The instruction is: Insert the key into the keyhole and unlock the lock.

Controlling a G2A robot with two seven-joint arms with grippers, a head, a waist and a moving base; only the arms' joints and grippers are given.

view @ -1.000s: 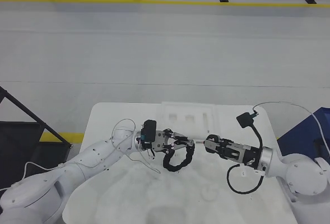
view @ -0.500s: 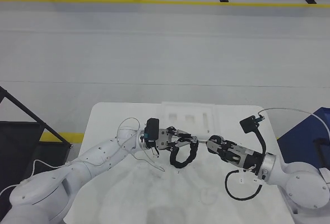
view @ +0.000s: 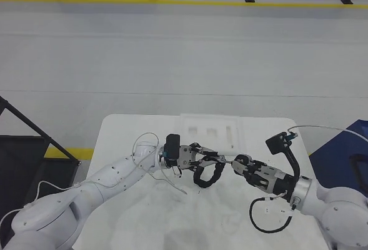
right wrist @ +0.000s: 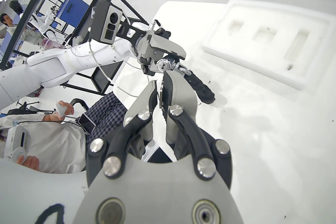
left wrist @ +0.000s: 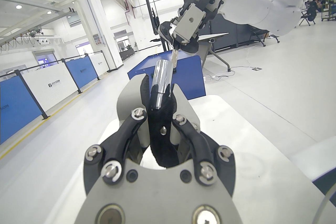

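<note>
While the left claw (left wrist: 156, 87) pinches the lock (left wrist: 160, 72), right claw (left wrist: 179, 41) pinching key (left wrist: 173, 58), tip beside lock's end

White table (view: 124, 131) bears a white foam tray (view: 218, 122).

The left gripper (view: 207, 157), clamped on the black cable lock with a chrome cylinder (view: 208, 177), has travelled across the white table (view: 262, 128) toward the right arm, its forearm stretching out farther and the lock's hanging loop carried along. The right gripper (view: 238, 165), pinching the thin silver key (left wrist: 174, 55), has shifted only slightly, toward the robot, while its forearm has swung to a steeper slant and its black wrist camera (view: 277, 142) has drifted the same way. The gap between cylinder and key has shrunk: a second ago they stood clearly apart, now the key's tip sits just beside the cylinder's end.
</note>
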